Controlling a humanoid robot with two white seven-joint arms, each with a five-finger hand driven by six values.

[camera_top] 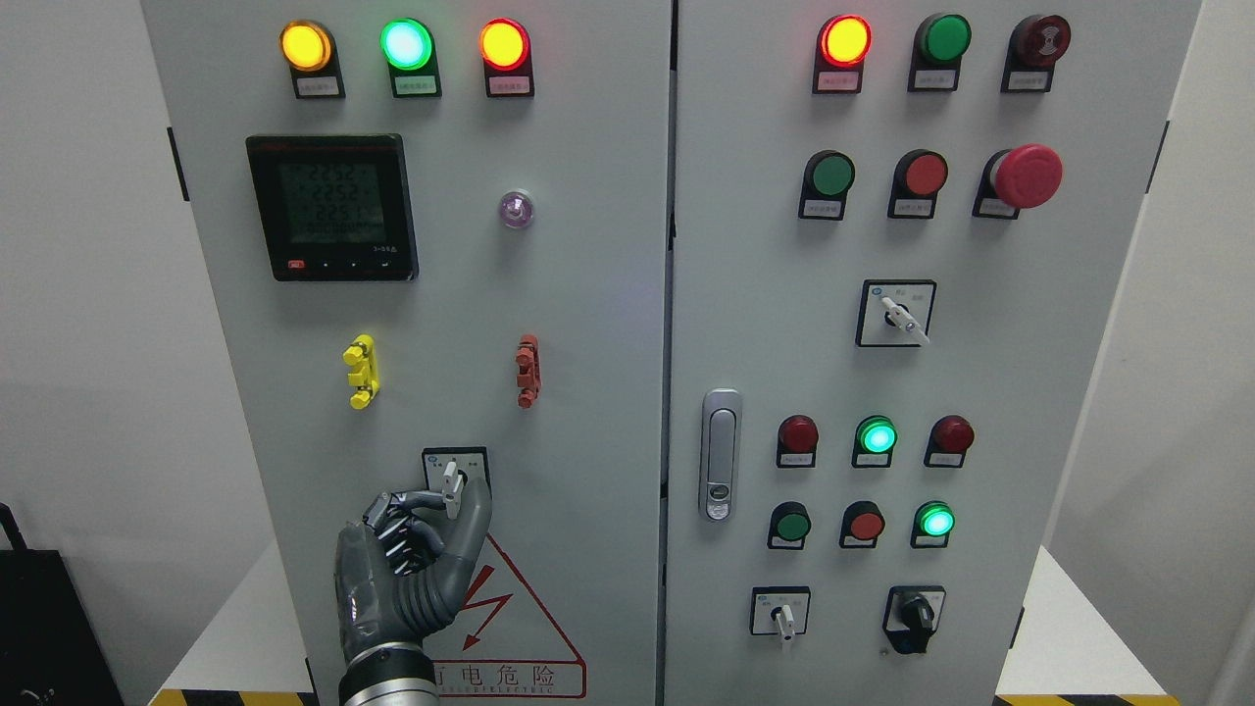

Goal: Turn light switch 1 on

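A tall grey metal control cabinet (588,324) with two doors fills the view; low on its left door, the grey-fingered left hand (417,554) pinches the small white lever of the rotary switch (452,482) between thumb and forefinger.

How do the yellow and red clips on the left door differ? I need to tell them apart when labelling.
The yellow clip sits left, below the meter; the red clip sits right, below the clear lens. The yellow one looks brighter and slightly bulkier than the red one. Both are upright at the same height.
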